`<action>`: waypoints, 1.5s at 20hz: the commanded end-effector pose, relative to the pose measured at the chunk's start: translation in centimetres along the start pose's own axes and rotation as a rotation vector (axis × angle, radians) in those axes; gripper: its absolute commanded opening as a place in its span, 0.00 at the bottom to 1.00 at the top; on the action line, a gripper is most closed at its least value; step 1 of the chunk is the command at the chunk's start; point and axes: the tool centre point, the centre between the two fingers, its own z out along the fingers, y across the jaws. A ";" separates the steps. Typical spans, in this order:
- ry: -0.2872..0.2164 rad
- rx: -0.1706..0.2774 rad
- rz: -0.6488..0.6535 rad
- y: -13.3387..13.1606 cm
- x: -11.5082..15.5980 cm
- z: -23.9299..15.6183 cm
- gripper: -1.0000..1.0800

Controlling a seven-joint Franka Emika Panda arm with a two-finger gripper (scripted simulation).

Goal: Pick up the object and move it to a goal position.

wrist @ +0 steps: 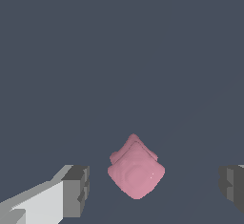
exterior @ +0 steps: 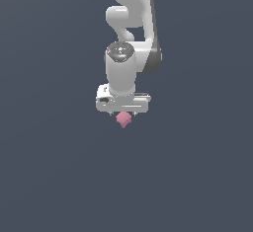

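Observation:
The object (wrist: 136, 170) is a small pink lumpy blob resting on the dark grey surface. In the wrist view it lies between my two fingertips, with a clear gap on each side, so nothing touches it. My gripper (wrist: 155, 187) is open, one grey pad (wrist: 76, 189) on one side and the other pad (wrist: 233, 185) at the frame's edge. In the exterior view the white arm hangs straight down over the object (exterior: 123, 120), which peeks out just below the gripper (exterior: 123, 113). The fingers themselves are mostly hidden there by the hand.
Only the flat dark grey surface (exterior: 59, 176) surrounds the arm in both views. No goal marker or other object shows.

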 end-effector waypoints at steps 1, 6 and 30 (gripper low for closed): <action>0.000 0.000 0.000 0.0 0.0 0.0 0.96; 0.017 -0.013 0.031 1.7 0.4 -0.7 0.96; 0.028 -0.010 0.253 2.1 -0.7 1.0 0.96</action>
